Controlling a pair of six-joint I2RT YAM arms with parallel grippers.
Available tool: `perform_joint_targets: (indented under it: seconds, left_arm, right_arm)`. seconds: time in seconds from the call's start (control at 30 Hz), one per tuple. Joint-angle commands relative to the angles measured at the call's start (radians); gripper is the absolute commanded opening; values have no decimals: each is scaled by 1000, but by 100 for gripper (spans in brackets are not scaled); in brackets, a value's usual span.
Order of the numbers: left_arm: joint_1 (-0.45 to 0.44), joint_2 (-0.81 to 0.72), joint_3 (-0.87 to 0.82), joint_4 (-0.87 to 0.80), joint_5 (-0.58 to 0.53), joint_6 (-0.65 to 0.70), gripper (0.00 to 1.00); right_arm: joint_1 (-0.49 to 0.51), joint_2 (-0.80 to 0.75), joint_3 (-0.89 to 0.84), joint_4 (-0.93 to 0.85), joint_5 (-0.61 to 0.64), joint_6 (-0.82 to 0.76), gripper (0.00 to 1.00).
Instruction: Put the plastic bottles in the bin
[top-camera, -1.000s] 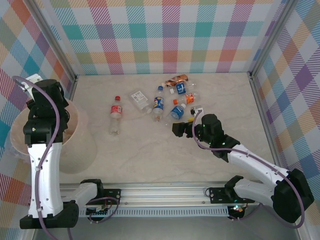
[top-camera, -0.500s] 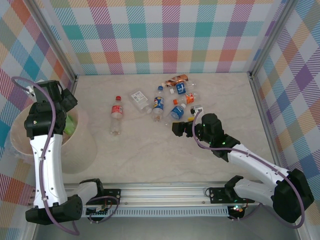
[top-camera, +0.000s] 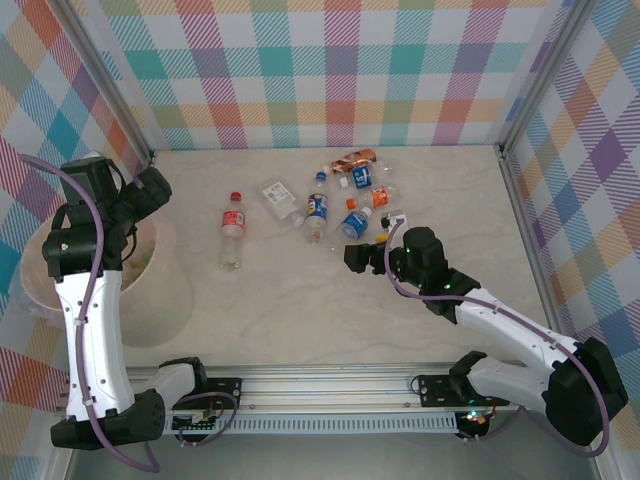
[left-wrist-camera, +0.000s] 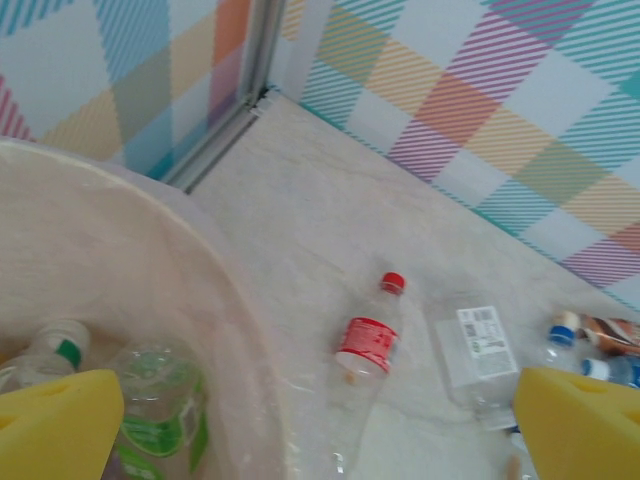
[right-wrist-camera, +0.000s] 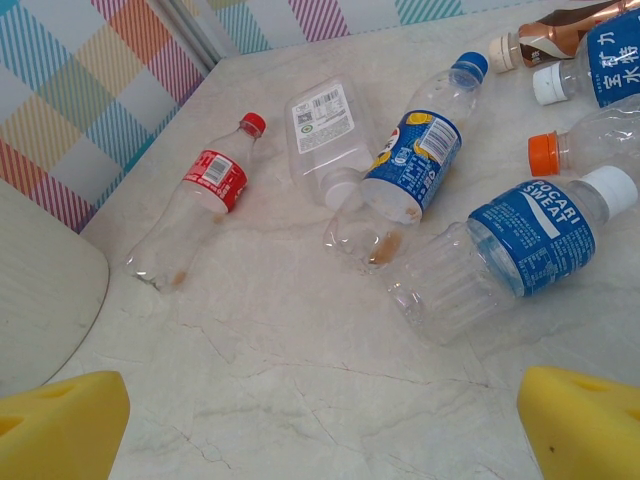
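Green-labelled clear plastic bottles (left-wrist-camera: 160, 415) lie in the pale round bin (left-wrist-camera: 235, 330); several other bottles (top-camera: 316, 208) wait on the table (top-camera: 300, 300). Left pincer (left-wrist-camera: 318, 425) and right pincer (right-wrist-camera: 320, 420) gape wide, empty.

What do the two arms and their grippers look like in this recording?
Both the left arm and the right arm have white tubular links with black joints and bases. A looping purple-grey cable runs along each. The wrist views show blunt yellow finger pads.
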Motion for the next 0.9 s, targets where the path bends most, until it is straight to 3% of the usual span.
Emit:
perform_joint_targets:
  seconds: [0.0, 0.43, 0.63, 0.87]
  left_arm:
    - [-59, 5, 38, 8, 67, -33, 100]
    - [-525, 201, 171, -19, -250, 11, 100]
    - [-617, 327, 196, -20, -287, 15, 100]
    - [-646, 463, 164, 10, -217, 25, 100]
  right_arm:
    - [-2, -19, 19, 5, 11, 4, 100]
    - [-1, -32, 13, -6, 36, 5, 100]
    - [-2, -72, -2, -37, 91, 8, 100]
    - [-3, -124, -23, -78, 176, 28, 100]
